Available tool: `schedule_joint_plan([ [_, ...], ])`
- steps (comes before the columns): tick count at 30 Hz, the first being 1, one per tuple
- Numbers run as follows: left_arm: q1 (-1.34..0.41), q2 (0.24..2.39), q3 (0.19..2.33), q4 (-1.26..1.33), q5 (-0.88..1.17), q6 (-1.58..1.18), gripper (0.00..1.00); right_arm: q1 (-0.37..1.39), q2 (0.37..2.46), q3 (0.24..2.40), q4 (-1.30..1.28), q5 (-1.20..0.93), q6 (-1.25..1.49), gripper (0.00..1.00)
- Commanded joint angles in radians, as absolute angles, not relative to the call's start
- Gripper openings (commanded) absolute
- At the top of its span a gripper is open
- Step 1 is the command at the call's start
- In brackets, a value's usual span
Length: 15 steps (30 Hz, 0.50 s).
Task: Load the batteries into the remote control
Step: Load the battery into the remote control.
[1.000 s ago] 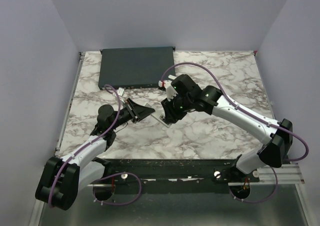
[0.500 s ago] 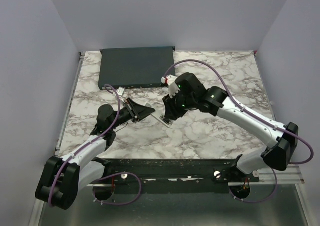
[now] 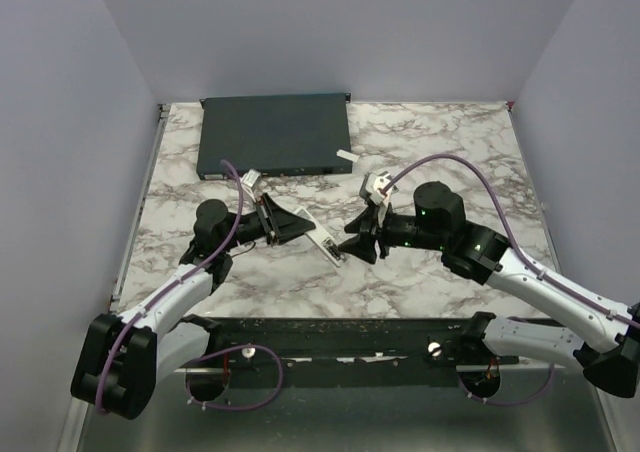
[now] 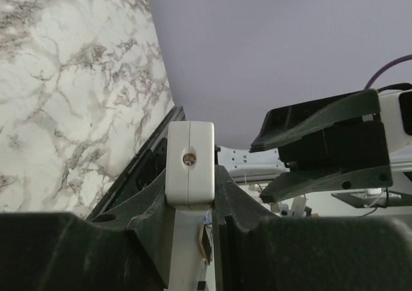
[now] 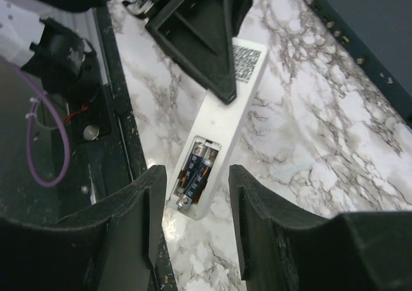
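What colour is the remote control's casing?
White; the remote control shows best in the right wrist view.

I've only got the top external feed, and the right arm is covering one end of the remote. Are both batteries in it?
Observer: Yes. The right wrist view shows two batteries lying side by side in the uncovered back of the remote control.
Operator: Is the right gripper holding anything?
Observer: No. The right gripper is open and empty, with one finger on each side of that battery end.
Operator: And the left?
Observer: The left wrist view shows the left gripper shut on the remote control's other end.
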State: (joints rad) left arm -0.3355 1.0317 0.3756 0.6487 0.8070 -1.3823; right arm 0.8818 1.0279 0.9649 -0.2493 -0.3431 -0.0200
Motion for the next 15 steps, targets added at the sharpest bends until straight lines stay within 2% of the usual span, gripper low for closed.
schedule_joint_plan([
  [1, -0.339, 1.017, 0.442, 0.532, 0.927, -1.333, 0.00, 0.882, 0.967, 0.877, -0.125, -0.537, -0.126, 0.51],
  [8, -0.339, 1.038, 0.474, 0.472, 1.014, -1.298, 0.00, 0.882, 0.901, 0.798, -0.055, -0.693, -0.233, 0.51],
  [13, -0.340, 1.039, 0.469, 0.463, 1.027, -1.292, 0.00, 0.882, 0.862, 0.720, 0.042, -0.747, -0.327, 0.58],
  [15, -0.339, 1.035, 0.464, 0.460, 1.018, -1.290, 0.00, 0.882, 0.859, 0.702, 0.060, -0.772, -0.369, 0.58],
])
